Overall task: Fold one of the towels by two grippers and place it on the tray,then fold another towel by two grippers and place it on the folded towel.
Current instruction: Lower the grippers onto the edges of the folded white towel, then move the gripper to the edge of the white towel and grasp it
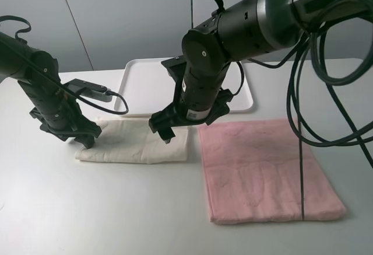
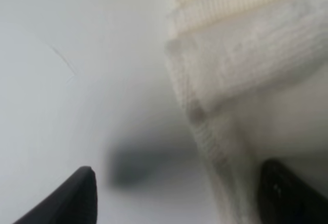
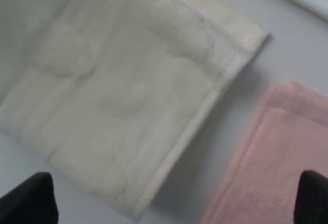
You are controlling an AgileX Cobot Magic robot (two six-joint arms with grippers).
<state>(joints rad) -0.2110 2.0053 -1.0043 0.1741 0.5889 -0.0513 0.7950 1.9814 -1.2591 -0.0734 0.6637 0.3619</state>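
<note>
High view of a table [image 1: 87,214] with 2 towels and 1 tray [image 1: 145,80], the tray white and set at the middle of the rear edge. Folded cream towel [image 1: 134,143] lying left of the table's middle, just in front of the tray. Flat pink towel [image 1: 262,167] toward the right edge, with a narrow strip of table between the 2 cloths. Low at the cream towel's left end, the left gripper [image 1: 86,140], jaws apart, 1 finger over cloth, 1 over table, nothing clamped. Above the same towel's right end, the right gripper [image 1: 165,131], jaws spread wide, empty.
</note>
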